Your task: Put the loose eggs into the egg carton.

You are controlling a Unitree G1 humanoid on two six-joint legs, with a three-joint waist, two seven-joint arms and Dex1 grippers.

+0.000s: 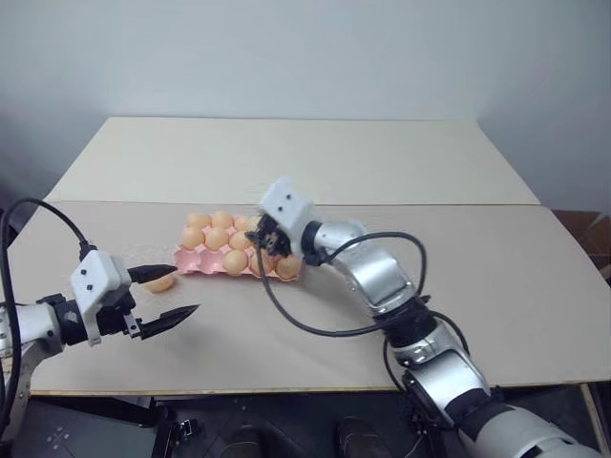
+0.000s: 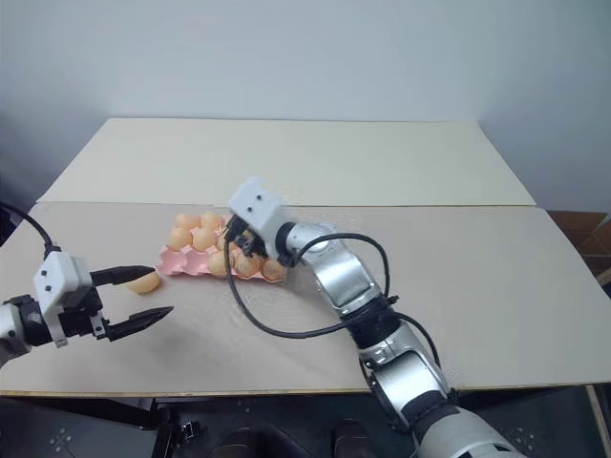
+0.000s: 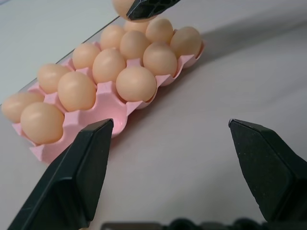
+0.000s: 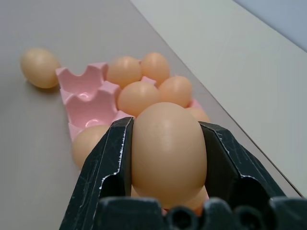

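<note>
right hand [image 4: 168,158] grips an egg [image 4: 168,148] over the carton [image 1: 191,260] at frame centre, probably to drop it into a free cup. left hand [image 1: 162,296] waits open, lower left, beside a loose egg [image 1: 158,282] on the bench [image 1: 496,286].

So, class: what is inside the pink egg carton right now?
The egg carton holds many eggs, but the cups at its near left end are bare pink. The right gripper, shut on an egg, hides the cups beneath it.
</note>
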